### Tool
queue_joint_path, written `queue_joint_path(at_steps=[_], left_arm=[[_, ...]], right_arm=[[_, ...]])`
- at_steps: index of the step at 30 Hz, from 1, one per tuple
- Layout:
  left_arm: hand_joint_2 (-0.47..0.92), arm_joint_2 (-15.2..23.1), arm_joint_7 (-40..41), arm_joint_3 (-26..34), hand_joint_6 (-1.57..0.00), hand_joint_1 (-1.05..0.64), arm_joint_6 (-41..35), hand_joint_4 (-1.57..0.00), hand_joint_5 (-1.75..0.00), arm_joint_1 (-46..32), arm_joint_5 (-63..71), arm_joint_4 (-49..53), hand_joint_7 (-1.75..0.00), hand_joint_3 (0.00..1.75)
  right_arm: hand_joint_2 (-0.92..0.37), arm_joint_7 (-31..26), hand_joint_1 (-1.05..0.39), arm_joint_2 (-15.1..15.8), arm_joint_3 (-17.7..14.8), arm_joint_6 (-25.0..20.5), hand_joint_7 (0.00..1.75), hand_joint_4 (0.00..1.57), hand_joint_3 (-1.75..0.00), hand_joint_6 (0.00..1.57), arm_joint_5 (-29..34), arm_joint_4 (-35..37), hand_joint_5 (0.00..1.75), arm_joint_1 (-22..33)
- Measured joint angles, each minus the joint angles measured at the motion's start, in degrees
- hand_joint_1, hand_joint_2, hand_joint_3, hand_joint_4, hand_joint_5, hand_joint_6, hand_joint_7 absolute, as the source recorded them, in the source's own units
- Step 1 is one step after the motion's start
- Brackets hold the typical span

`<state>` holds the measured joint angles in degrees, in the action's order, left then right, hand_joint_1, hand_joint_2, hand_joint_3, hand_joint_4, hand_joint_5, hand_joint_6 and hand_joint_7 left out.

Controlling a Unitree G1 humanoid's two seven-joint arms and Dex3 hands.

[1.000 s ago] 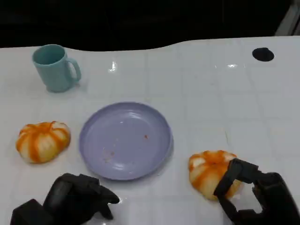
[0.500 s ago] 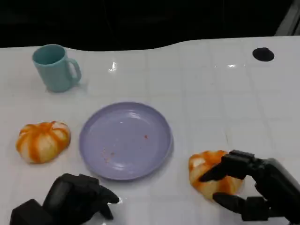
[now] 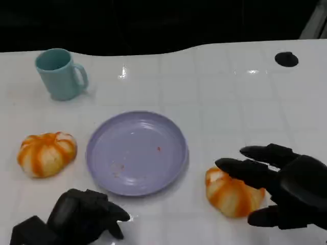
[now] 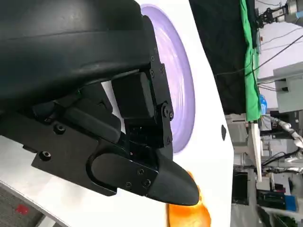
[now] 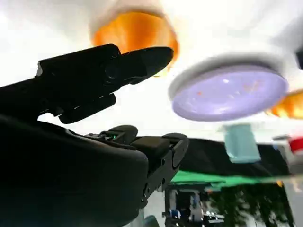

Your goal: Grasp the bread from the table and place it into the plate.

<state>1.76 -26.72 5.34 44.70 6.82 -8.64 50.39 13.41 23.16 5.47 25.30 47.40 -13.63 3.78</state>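
bread (image 3: pixel 232 196) on table (image 3: pixel 240 107), just right of plate (image 3: pixel 137 153), not yet gripped | right hand (image 3: pixel 286 191) has let go, fingers now spread over it: grasp to redo | left hand (image 3: pixel 76 217) curled, holding nothing, resting near plate

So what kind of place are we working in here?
Probably a robotics lab rather than a kitchen: a white table staged with a purple plate, teal mug and bread rolls, with equipment racks and a green cloth beyond it.
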Motion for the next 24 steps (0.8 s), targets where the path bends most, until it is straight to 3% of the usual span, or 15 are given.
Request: queue_joint_path(at_steps=[4, 11, 24], left_arm=[[0.92, 0.0, 0.49, -0.08, -1.51, -1.05, 0.01, -1.3, -1.03, 0.07, 0.67, 0.0, -0.35, 0.11], [0.92, -0.02, 0.99, -0.23, -1.51, -1.05, 0.14, -1.29, -1.03, 0.05, 0.9, -0.11, -0.35, 0.12], [0.92, -0.05, 1.01, -0.34, -1.51, -1.05, 0.58, -1.3, -1.04, -0.08, 0.98, -0.28, -0.35, 0.12]], right_arm=[[-0.9, 1.78, -0.65, 0.93, 2.35, -4.22, 0.0, 0.11, -0.01, 0.19, 3.73, -1.11, 0.08, -0.73], [-0.9, 1.21, -0.67, 1.99, 7.23, -6.87, 0.01, 0.13, 0.0, 0.2, 8.2, 2.85, 0.08, -3.65], [-0.92, -7.97, -0.61, 1.91, 15.87, -9.01, 0.01, 0.16, -0.01, 0.23, 11.98, 16.93, 0.06, -10.62]])
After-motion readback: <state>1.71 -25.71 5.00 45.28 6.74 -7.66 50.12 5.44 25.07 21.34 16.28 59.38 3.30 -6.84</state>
